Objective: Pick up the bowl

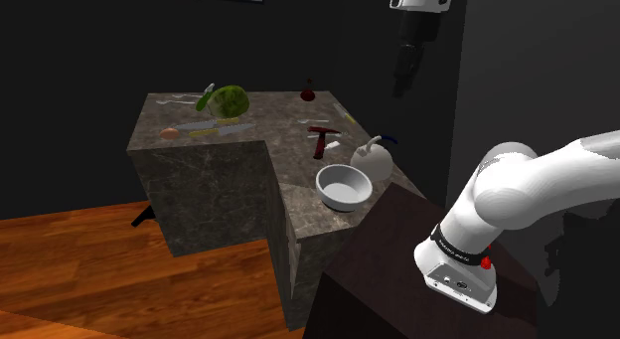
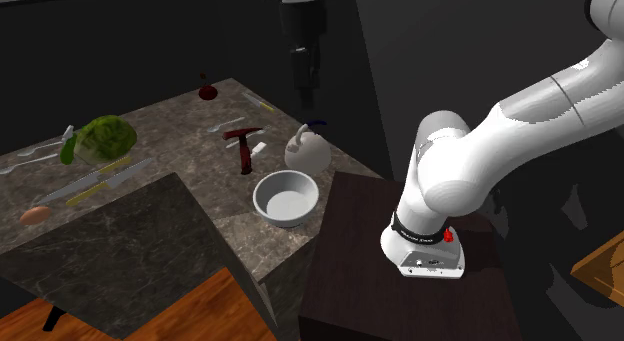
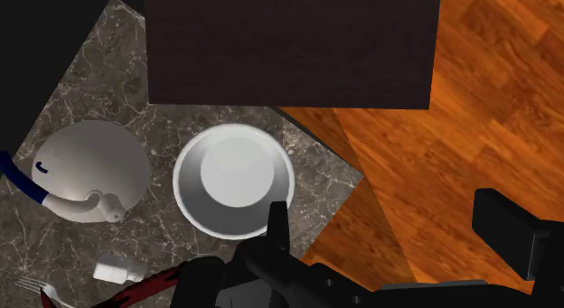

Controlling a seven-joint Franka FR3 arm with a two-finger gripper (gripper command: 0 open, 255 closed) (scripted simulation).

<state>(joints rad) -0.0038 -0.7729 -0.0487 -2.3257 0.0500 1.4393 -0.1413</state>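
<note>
Two black fingers (image 3: 277, 227) of the hand (image 3: 389, 211) stand apart in the wrist view, with nothing clasped between them. The hand hangs high above the tabletop (image 1: 293, 163), pointing down, clear of every item.

The bowl (image 1: 344, 187) is pale, round and upright. It sits empty on the dark marbled tabletop, at the corner next to the stand (image 1: 383, 272). A white kettle (image 1: 375, 158) stands just beside the bowl, behind it in the shoulder view. A dark red hammer (image 1: 321, 138) lies near the kettle, farther along the tabletop.

Toward the shoulder view's left lie a green leafy vegetable (image 1: 229, 100), a knife (image 1: 207, 129) and an egg (image 1: 170, 133). A small dark red item (image 1: 308, 91) stands near the rear edge.

In the wrist view, one fingertip overlaps the bowl's rim, and the gap between the fingers lies over the wooden floor (image 1: 89, 267).
</note>
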